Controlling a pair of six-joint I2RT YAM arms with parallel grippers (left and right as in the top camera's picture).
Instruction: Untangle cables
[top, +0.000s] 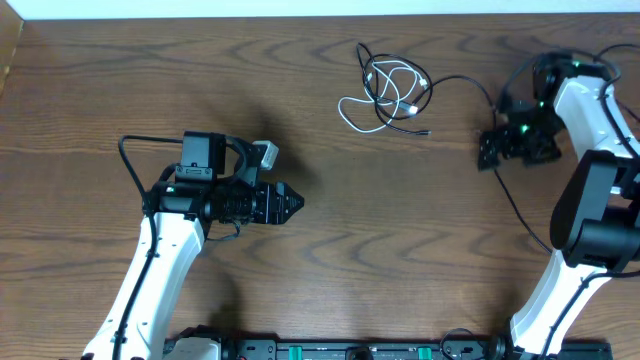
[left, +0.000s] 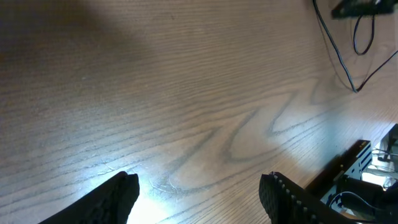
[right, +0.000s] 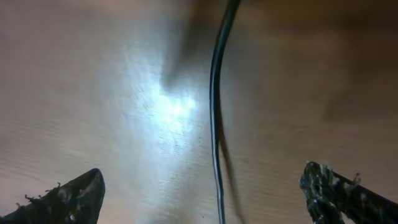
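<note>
The white cable (top: 352, 112) and the black cable (top: 458, 81) lie tangled in loops on the wooden table at the far middle. A strand of the black cable runs right from the tangle toward my right gripper (top: 515, 148). In the right wrist view my right gripper (right: 202, 177) is open wide just above the table, and the black cable (right: 212, 93) runs between its fingers without being gripped. My left gripper (top: 295, 203) is open and empty, well to the left of and nearer than the tangle. Its wrist view (left: 199, 180) shows bare wood between the fingers and a thin black cable (left: 339, 56) far off.
The table's far edge (top: 300, 12) runs just behind the tangle. The right arm (top: 590, 200) stands along the right side and the left arm (top: 160, 260) at the front left. A black rail (top: 350, 350) lies along the front edge.
</note>
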